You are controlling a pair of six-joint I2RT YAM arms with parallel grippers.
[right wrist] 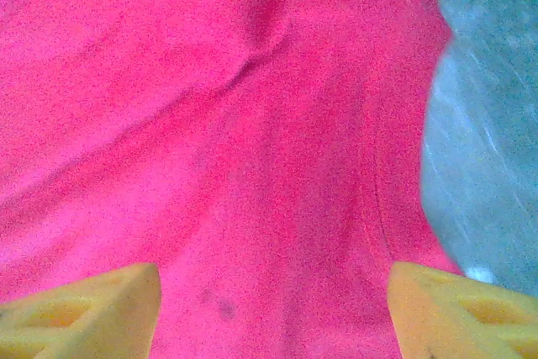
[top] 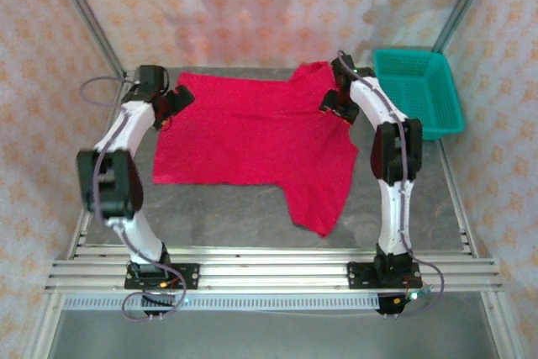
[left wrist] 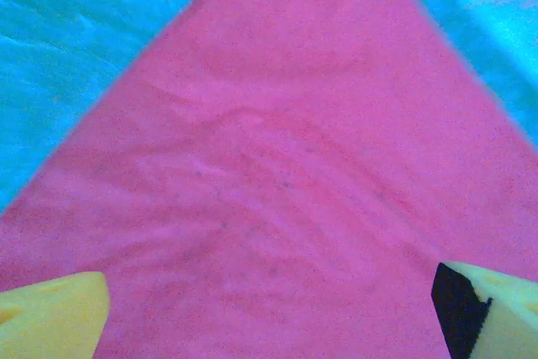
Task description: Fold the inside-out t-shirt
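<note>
T-shirt (top: 252, 132): bright red, plain; reads pink-magenta through wrist cameras. Basket (top: 420, 90), 2 o'clock of shirt: teal mesh. Table (top: 218, 216): mottled grey. Walls (top: 252, 6): pale pink, orange floral repeat. Arms (top: 126, 136): white links, black joints. Left gripper (left wrist: 269, 317): fingertips (left wrist: 50, 313) yellow, black face on 3 o'clock one. Right gripper (right wrist: 269, 308): fingertips (right wrist: 84, 308) orange-yellow.

T-shirt (top: 252, 132): soft red cloth, matt, lightly creased. Worktop (top: 218, 208): grey, matt, mottled, stone-like. Basket (top: 418, 90): teal plastic mesh, slight sheen. Base rails (top: 269, 271): ribbed bare metal, satin. Left pincer (left wrist: 269, 317) fingertips (left wrist: 50, 313): yellow, matt plastic look. Arm shells (top: 124, 128): smooth white, glossy.
</note>
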